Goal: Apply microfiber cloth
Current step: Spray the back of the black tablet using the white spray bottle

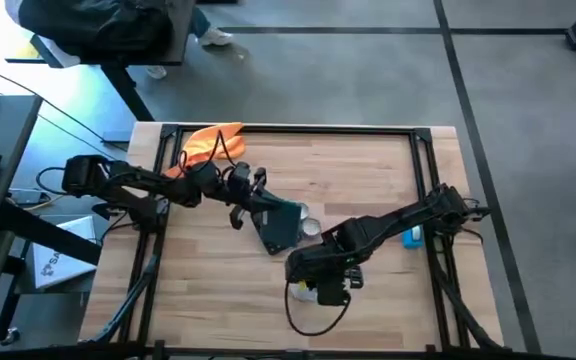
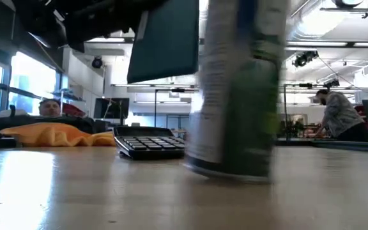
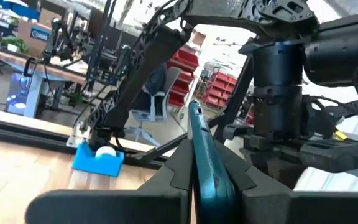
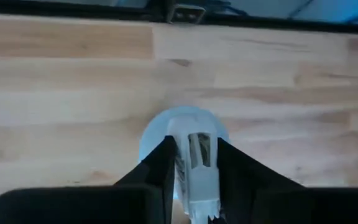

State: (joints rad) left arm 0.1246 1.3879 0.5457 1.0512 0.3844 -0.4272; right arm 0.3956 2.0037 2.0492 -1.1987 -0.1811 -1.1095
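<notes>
The orange microfiber cloth [image 1: 208, 143] lies bunched at the table's far left corner [image 2: 56, 135], touched by no gripper. My left gripper [image 1: 261, 200] is near the table's middle, shut on a flat teal slab [image 1: 282, 225] that hangs in the air [image 2: 168, 41]. A black calculator [image 2: 149, 142] lies flat on the table under it. My right gripper [image 1: 313, 280] is nearer the front edge, pointing down, shut on the top of a green and white spray bottle [image 2: 235, 89]. My left gripper pinches the teal slab by one edge [image 3: 205, 168] between its two fingers, the slab standing edge-on between them. The slab is lifted clear of the table and hangs tilted above the calculator. My right gripper pinches the bottle's white nozzle head [image 4: 196, 163] between its two fingers from above, pointing down. The bottle stands upright below the fingers, its base [image 2: 225, 169] at table level.
A blue tape dispenser [image 1: 413, 237] sits at the table's right side [image 3: 98, 158]. A small white round thing [image 1: 311, 228] lies beside the slab. A black frame rail [image 1: 288, 128] runs around the table. A person [image 2: 338, 112] stands in the room behind.
</notes>
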